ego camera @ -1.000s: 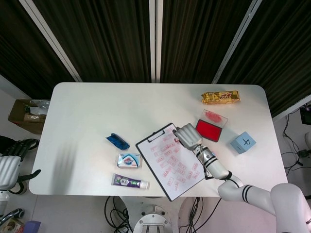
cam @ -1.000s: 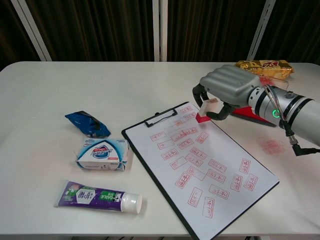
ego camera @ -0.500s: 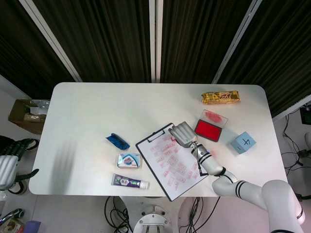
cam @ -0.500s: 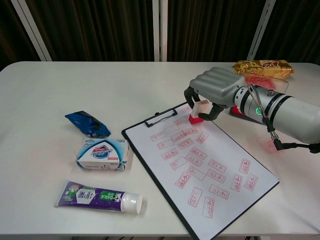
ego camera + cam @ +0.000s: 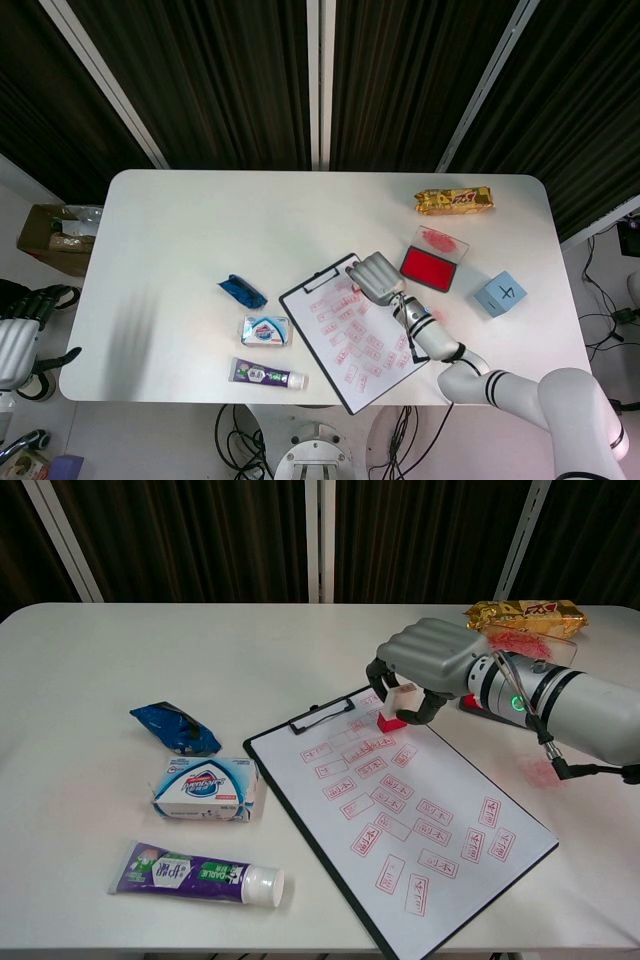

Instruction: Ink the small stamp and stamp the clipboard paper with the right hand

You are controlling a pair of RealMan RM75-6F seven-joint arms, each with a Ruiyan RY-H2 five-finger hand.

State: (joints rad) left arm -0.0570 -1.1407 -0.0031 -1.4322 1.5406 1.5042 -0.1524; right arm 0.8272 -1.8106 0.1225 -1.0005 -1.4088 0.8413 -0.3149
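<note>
My right hand (image 5: pixel 425 665) (image 5: pixel 374 277) grips the small stamp (image 5: pixel 393 711), a clear block with a red base, between thumb and fingers. The stamp's base sits low over the upper right part of the clipboard paper (image 5: pixel 400 810) (image 5: pixel 350 335), near the clip (image 5: pixel 318 711); whether it touches is unclear. The paper carries several red stamp marks. The red ink pad (image 5: pixel 428 268) (image 5: pixel 490 705) lies open just right of the hand, its clear lid (image 5: pixel 442 240) behind it. My left hand (image 5: pixel 20 340) hangs off the table's left edge, fingers open, holding nothing.
A blue wrapper (image 5: pixel 175 730), a soap box (image 5: pixel 205 788) and a toothpaste tube (image 5: pixel 195 872) lie left of the clipboard. A gold snack pack (image 5: pixel 525 612) is at the far right, a blue cube (image 5: pixel 499 294) right of the ink pad. Red smudges (image 5: pixel 545 772) mark the table.
The right hand moved left with the stamp, staying over the clipboard's upper corner, then lowered slightly. The left hand stayed put.
</note>
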